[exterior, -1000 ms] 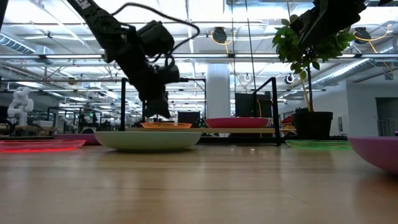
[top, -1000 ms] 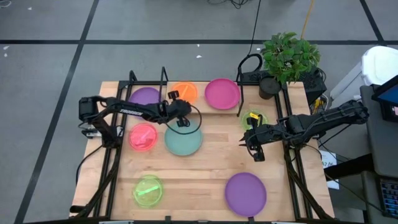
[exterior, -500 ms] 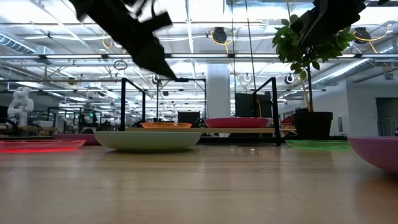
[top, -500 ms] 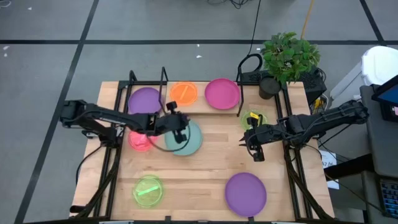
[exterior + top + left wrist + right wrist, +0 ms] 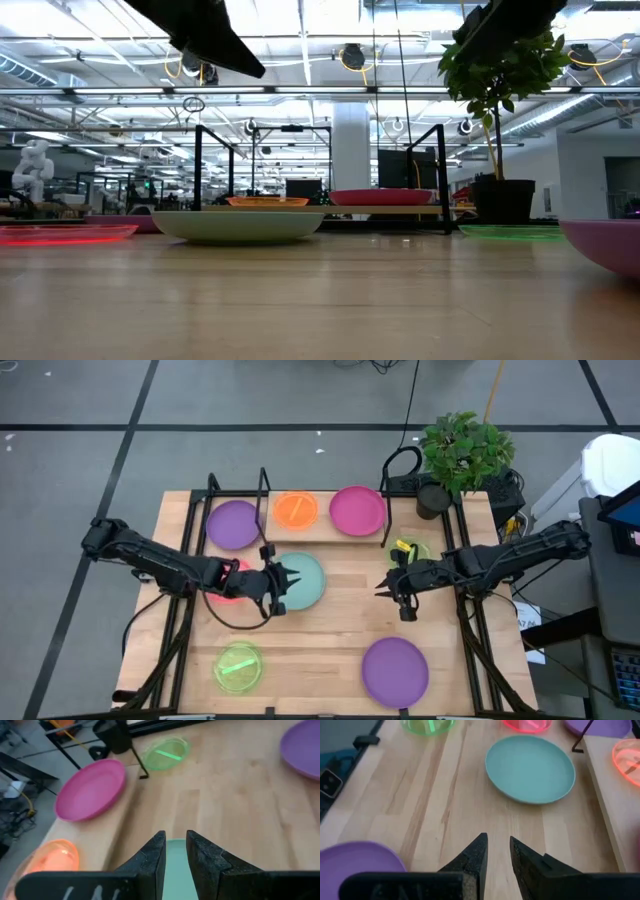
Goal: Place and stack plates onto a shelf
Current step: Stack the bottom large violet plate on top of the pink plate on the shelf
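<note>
Left gripper [image 5: 283, 586], fingers slightly parted with a narrow empty gap between them, held in the air above the 9 o'clock edge of the teal plate [image 5: 300, 580], which lies flat on the wooden table [image 5: 330, 630] near its centre. Right gripper [image 5: 393, 590], fingers likewise a little apart and empty, raised over bare table at 3 o'clock of the teal plate, well apart from it.

Shelf [image 5: 320, 530], a light-wood plank with black metal end frames, along the table's 12 o'clock edge. Two plates rest on it side by side: a small translucent orange plate toward 9 o'clock and a magenta plate [image 5: 357, 510] toward 3 o'clock. A purple plate lies on the table just off the shelf's 9 o'clock end.

Red plate [image 5: 228, 582], translucent, on the table just beside the teal plate at its 9 o'clock, partly covered by the left arm. Green plate [image 5: 238, 667] near the table's 7 o'clock corner. Second purple plate [image 5: 394, 671] toward 5 o'clock. Second green plate [image 5: 407, 549] at 3 o'clock, just off the shelf's end and partly under the right arm. Potted plant [image 5: 462, 455] at the 1 o'clock corner.
</note>
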You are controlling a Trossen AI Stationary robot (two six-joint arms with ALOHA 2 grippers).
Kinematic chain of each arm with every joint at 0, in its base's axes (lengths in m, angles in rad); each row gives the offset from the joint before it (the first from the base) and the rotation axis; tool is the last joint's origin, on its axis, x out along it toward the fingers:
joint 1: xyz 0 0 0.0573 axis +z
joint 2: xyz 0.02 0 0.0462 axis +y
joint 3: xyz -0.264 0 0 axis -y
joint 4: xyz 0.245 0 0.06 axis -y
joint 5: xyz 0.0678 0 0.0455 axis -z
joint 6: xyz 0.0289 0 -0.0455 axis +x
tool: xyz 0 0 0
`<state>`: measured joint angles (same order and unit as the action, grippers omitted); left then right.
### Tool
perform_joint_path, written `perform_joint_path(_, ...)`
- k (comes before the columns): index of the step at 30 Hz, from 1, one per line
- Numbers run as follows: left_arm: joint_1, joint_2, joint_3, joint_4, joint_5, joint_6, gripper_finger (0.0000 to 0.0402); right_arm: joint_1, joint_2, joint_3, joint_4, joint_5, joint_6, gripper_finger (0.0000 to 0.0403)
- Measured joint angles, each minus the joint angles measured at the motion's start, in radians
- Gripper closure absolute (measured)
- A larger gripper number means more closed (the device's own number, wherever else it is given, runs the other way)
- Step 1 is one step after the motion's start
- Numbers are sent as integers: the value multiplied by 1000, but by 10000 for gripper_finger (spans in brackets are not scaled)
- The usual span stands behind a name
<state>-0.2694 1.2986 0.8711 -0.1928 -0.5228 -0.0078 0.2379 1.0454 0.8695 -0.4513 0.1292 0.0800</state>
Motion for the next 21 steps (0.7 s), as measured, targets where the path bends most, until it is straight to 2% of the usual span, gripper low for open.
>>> perform_joint_path(9, -71, 0, 0, -26, 1, -54, 318, 0, 85, 0, 75, -3, -116, 335)
perform_joint_path(16, -100, 0, 0, -28, 1, -78, 318, -1, 173, 0, 282, -37, -224, 335)
perform_joint_path(21, -106, 0, 0, -36, 2, -77, 318, -8, 267, 0, 394, -22, -232, 335)
